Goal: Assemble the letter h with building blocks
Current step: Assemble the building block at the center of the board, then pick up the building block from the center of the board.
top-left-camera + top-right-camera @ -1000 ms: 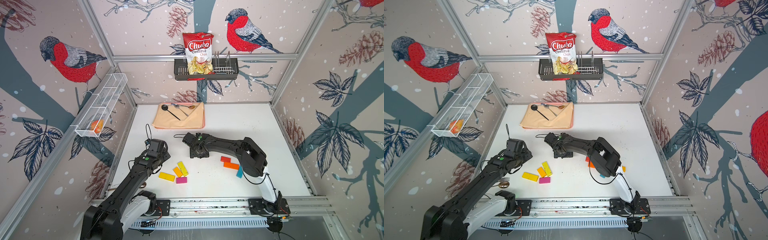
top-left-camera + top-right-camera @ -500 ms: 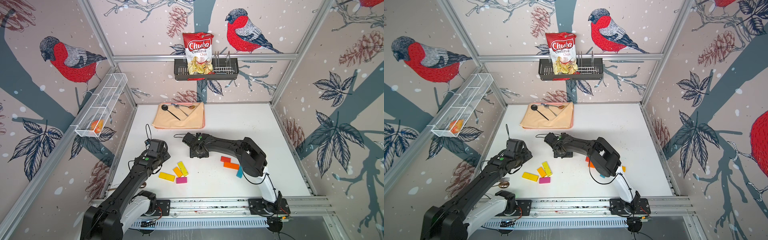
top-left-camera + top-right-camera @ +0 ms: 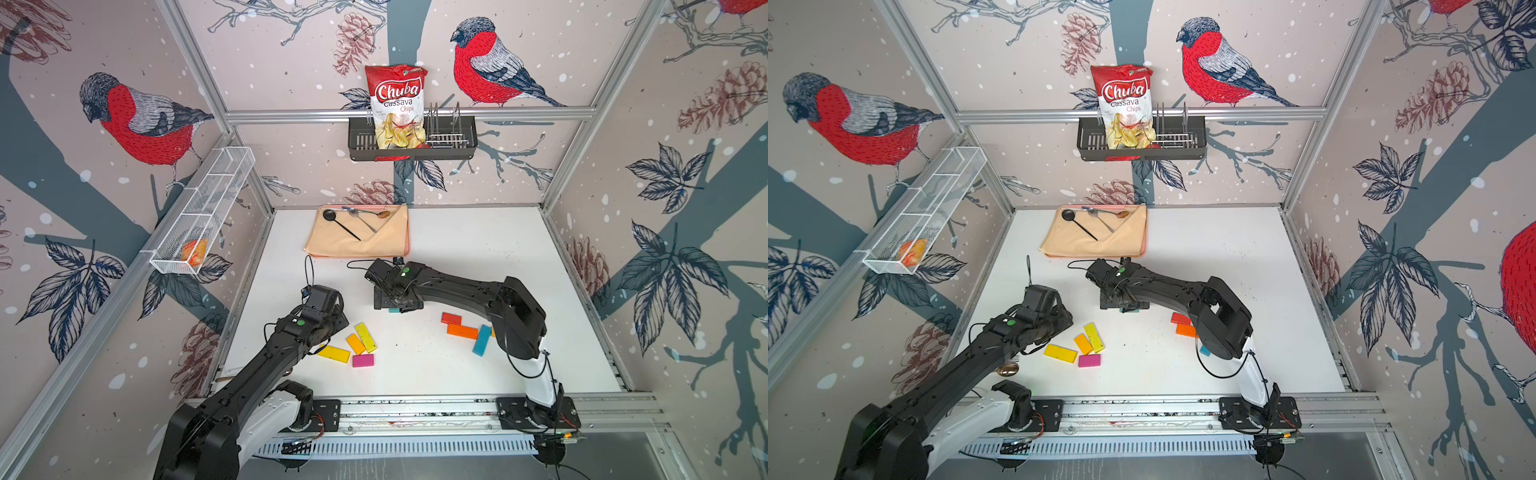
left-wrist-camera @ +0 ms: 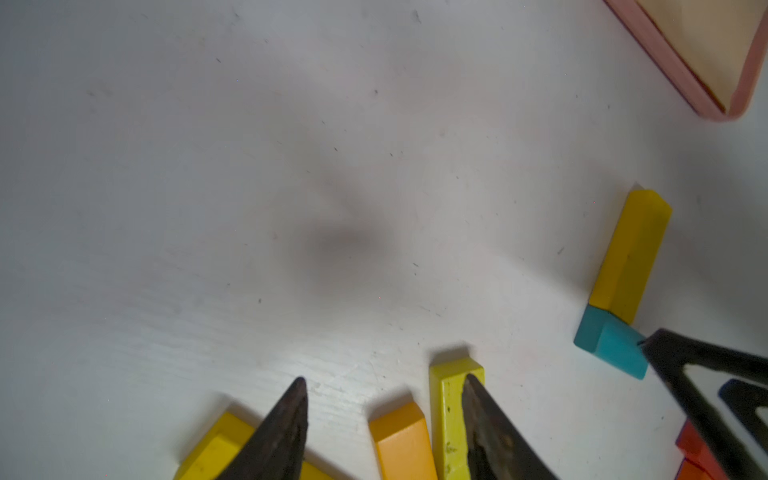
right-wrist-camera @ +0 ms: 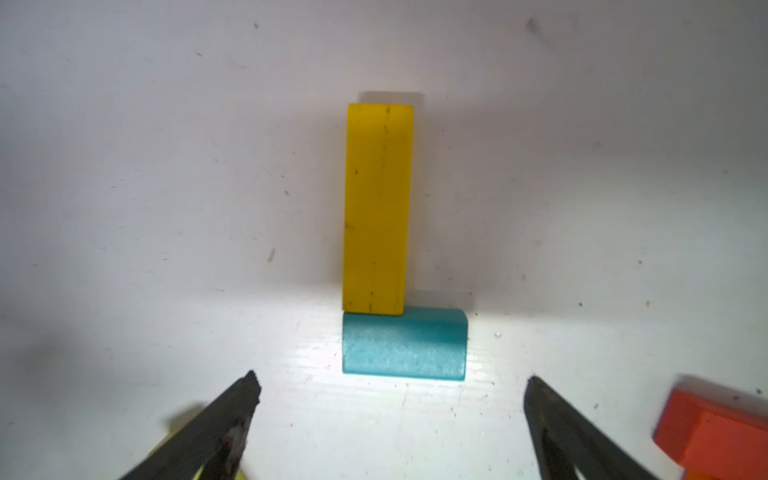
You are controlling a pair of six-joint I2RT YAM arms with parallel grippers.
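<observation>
The black wall basket (image 3: 453, 143) at 12 o'clock holds a chips bag (image 3: 397, 106). The white wire basket (image 3: 208, 199) at 9 o'clock holds an orange packet (image 3: 193, 252). A pink tray (image 3: 386, 241) at 12 o'clock on the table (image 3: 478, 249) carries spoons (image 3: 340, 224).

Near the centre a long yellow block (image 5: 376, 208) lies flat, its end touching a short teal block (image 5: 403, 349), making an L. The right pincer (image 5: 391, 384) is just beside it, spread wide and empty. The left pincer (image 4: 384, 378) is half spread and grips nothing, near an amber block (image 3: 355, 344) among yellow and magenta ones at 7 o'clock. A red block (image 3: 451, 319), an orange block (image 3: 462, 331) and a long teal block (image 3: 482, 340) lie at 4 o'clock.
</observation>
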